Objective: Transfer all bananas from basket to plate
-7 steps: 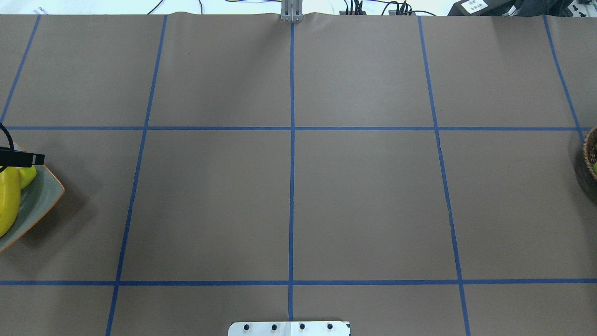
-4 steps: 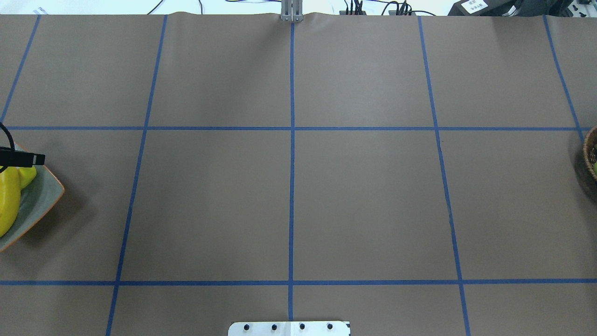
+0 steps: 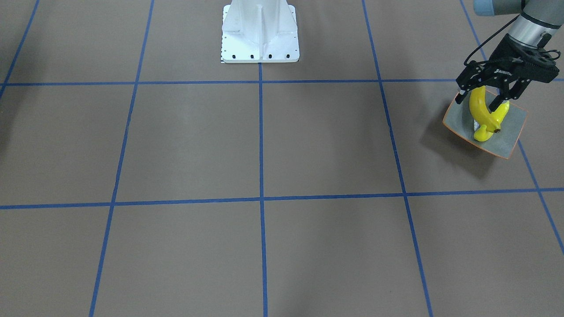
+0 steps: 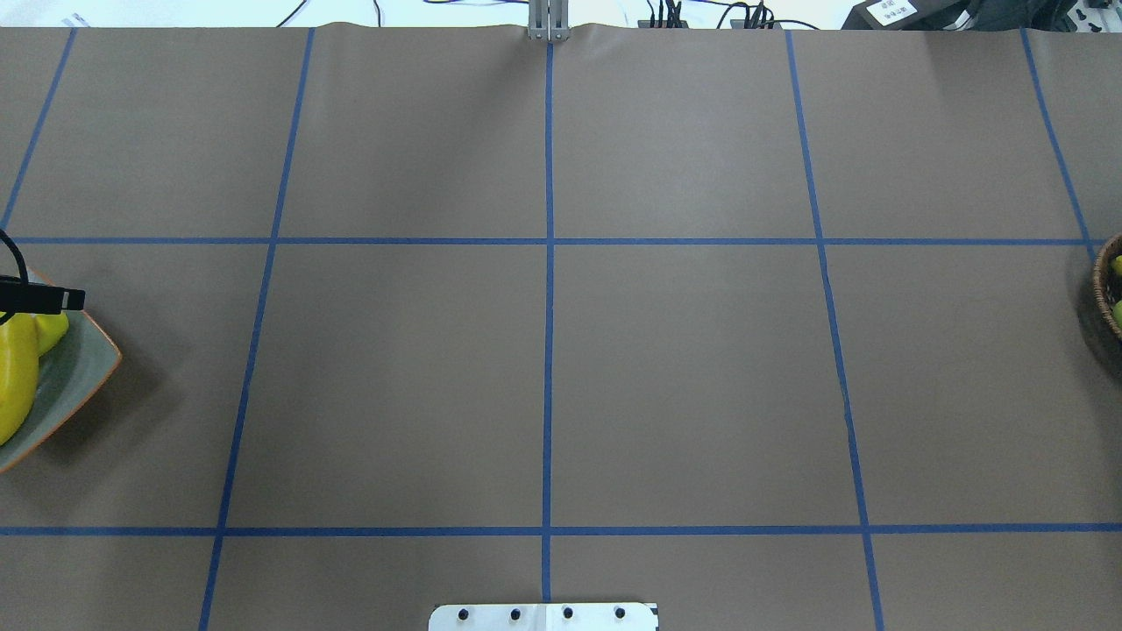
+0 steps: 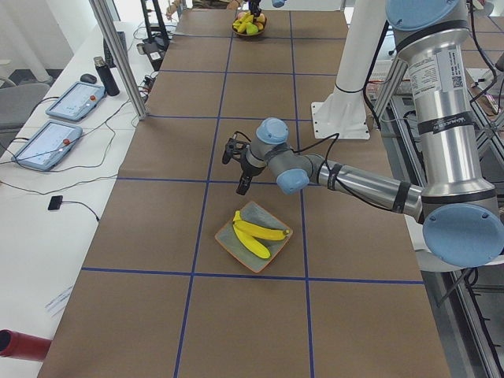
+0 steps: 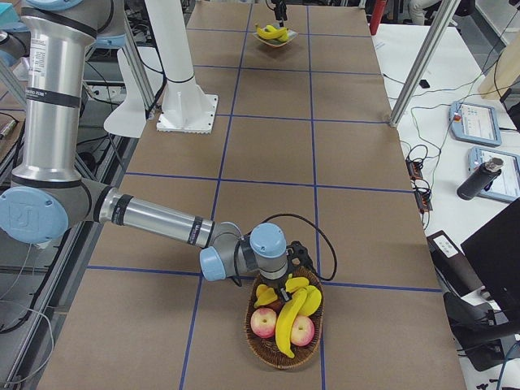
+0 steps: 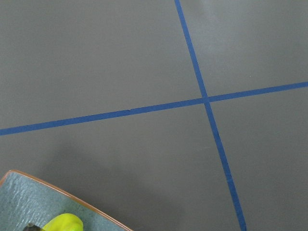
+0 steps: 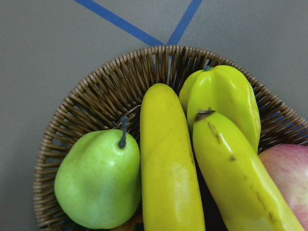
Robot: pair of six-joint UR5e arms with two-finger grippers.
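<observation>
Two yellow bananas (image 5: 256, 234) lie crossed on the grey, orange-rimmed plate (image 5: 233, 245) at the table's left end. My left gripper (image 3: 478, 102) hovers high over the plate, open and empty, its fingers (image 3: 459, 97) apart above the fruit. In the overhead view only a black part of it shows beside the plate (image 4: 83, 368). At the far right end, more bananas (image 8: 171, 163) lie in the wicker basket (image 8: 91, 103). My right gripper (image 6: 286, 280) is down at the fruit in the basket. I cannot tell whether it is open or shut.
The basket also holds a green pear (image 8: 98, 178), a starfruit (image 8: 226, 98) and red apples (image 6: 264, 322). The robot's white base (image 3: 260, 31) stands mid-table at the robot's edge. Brown paper with blue tape lines (image 4: 549, 350) covers the table between plate and basket.
The left gripper's visible part stays put over the plate. At the right edge, the fruit seen in the basket has shifted slightly.
</observation>
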